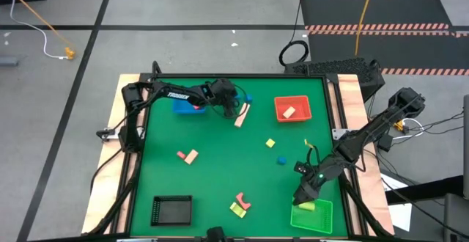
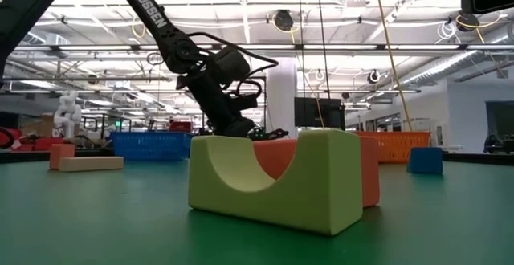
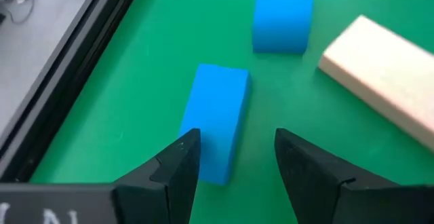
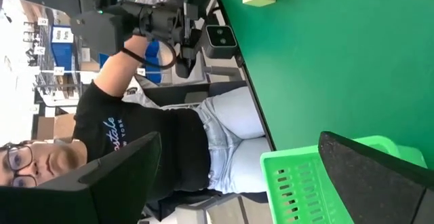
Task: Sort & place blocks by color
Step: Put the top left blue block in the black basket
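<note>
Reading "TROSSEN", the left arm [image 2: 152,16] hovers over a blue block [image 3: 217,119].

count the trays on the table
4: blue tray far-left under the left arm, red tray far-right, black tray near-left, green tray near-right below the right gripper.

Matt green table [image 1: 220,176] here, smooth like a felt-free mat. The blue bar block [image 3: 217,119] looks soft, matt foam; the cream bar [image 3: 383,71] has a faintly grainy face. The green tray [image 4: 305,190] is slotted glossy plastic. Left gripper's fingers [image 3: 180,166]: dull black plastic.
</note>
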Tool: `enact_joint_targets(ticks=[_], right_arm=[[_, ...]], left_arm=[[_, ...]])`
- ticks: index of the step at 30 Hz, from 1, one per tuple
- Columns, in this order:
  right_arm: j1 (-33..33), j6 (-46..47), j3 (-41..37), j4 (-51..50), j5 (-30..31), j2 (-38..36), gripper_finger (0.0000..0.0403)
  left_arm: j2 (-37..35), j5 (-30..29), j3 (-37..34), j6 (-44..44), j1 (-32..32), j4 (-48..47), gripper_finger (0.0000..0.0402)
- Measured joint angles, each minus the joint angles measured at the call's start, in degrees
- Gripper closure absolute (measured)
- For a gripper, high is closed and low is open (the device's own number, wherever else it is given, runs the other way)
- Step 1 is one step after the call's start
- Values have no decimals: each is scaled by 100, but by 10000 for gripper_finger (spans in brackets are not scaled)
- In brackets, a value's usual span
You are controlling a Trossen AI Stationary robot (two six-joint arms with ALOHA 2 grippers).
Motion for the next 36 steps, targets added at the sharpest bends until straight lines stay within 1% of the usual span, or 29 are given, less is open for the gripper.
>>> enact_joint_targets(ticks=[5, 12, 21, 24, 27, 29, 31, 33, 36], right_arm=[[-53, -1, -1, 2, -11, 0, 12], [-59, 14, -1, 13, -13, 0, 12], [-58, 2, 0, 10, -16, 0, 12], [-58, -1, -1, 4, -17, -2, 12], [-58, -156, -2, -35, -17, -2, 12], [-74, -290, 0, -38, -20, -2, 12], [-83, -392, 0, -70, -17, -2, 12], [-117, -424, 0, -79, -18, -2, 12], [-117, -422, 0, -78, -15, -2, 12]], left_arm=[[-1, -27, 2, 646, 34, -64, 210], [62, -181, 4, 588, 235, 63, 211], [-85, -218, 12, 1652, -192, -127, 220], [-212, -405, 0, 1847, -372, -574, 219], [-348, -701, 4, 2144, -515, -757, 221], [-366, -800, 4, 2309, -481, -472, 223], [-366, -690, 7, 2317, -341, -243, 222], [-301, -415, 10, 2313, -183, -3, 223], [-273, -170, 2, 2326, 61, -29, 222]])
